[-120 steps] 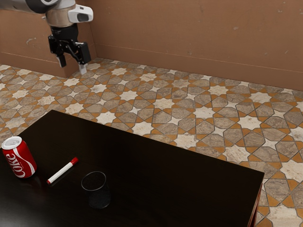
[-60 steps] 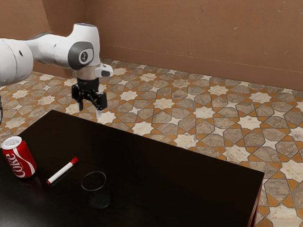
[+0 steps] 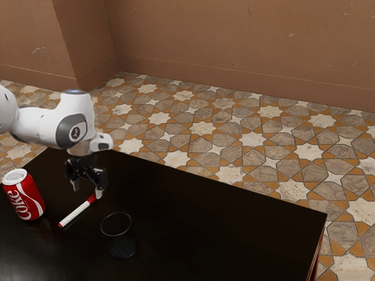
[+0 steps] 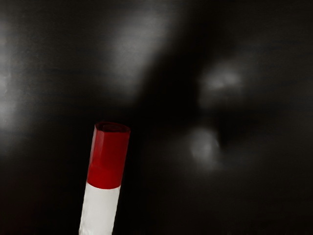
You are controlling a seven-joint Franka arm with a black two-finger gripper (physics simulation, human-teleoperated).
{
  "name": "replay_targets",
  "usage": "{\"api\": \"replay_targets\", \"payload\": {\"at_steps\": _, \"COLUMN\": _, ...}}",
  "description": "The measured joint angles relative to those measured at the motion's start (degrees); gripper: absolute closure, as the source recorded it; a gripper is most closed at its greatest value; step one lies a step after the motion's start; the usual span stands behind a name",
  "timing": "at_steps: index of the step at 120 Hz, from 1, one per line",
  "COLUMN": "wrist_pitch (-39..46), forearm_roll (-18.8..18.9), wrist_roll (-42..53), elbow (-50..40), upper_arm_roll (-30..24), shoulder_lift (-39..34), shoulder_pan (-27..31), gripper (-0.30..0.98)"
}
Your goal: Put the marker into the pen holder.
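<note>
Marker (image 3: 75,213) lies on the black table (image 3: 205,216) — the pincer (image 3: 87,190), fingers spread and released, hangs near its red cap (image 4: 107,159).

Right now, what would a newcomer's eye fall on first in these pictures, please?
Probably the red Coke can, upright on the dark table at the exterior view's left. Then the white arm, its open gripper near the red cap of the marker, which lies between the can and the dark pen holder.
</note>
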Motion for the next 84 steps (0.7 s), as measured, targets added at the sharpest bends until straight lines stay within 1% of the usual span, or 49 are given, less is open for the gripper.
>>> {"api": "replay_targets", "payload": {"at_steps": 5, "wrist_pitch": 2.1, "forearm_roll": 0.0, "wrist_roll": 0.2, "elbow": -2.6, "upper_arm_roll": 1.1, "shoulder_lift": -1.4, "shoulder_pan": 0.1, "gripper": 0.03}}
{"api": "replay_targets", "payload": {"at_steps": 13, "wrist_pitch": 5.2, "forearm_roll": 0.0, "wrist_roll": 0.7, "elbow": -4.2, "upper_arm_roll": 1.8, "shoulder_lift": -2.0, "shoulder_pan": 0.2, "gripper": 0.03}}
{"api": "replay_targets", "payload": {"at_steps": 39, "wrist_pitch": 13.9, "forearm_roll": -0.6, "wrist_roll": 5.8, "elbow": -6.3, "upper_arm_roll": 2.3, "shoulder_lift": 0.3, "shoulder_pan": 0.5, "gripper": 0.06}}
{"api": "replay_targets", "payload": {"at_steps": 63, "wrist_pitch": 17.5, "forearm_roll": -0.9, "wrist_roll": 10.5, "elbow": -8.4, "upper_arm_roll": 3.5, "shoulder_lift": 0.0, "shoulder_pan": 0.5, "gripper": 0.15}}
{"api": "replay_targets", "payload": {"at_steps": 84, "wrist_pitch": 18.8, "forearm_roll": -2.1, "wrist_roll": 13.6, "elbow": -8.5, "upper_arm_roll": 3.5, "shoulder_lift": 1.1, "shoulder_pan": 0.3, "gripper": 0.26}}
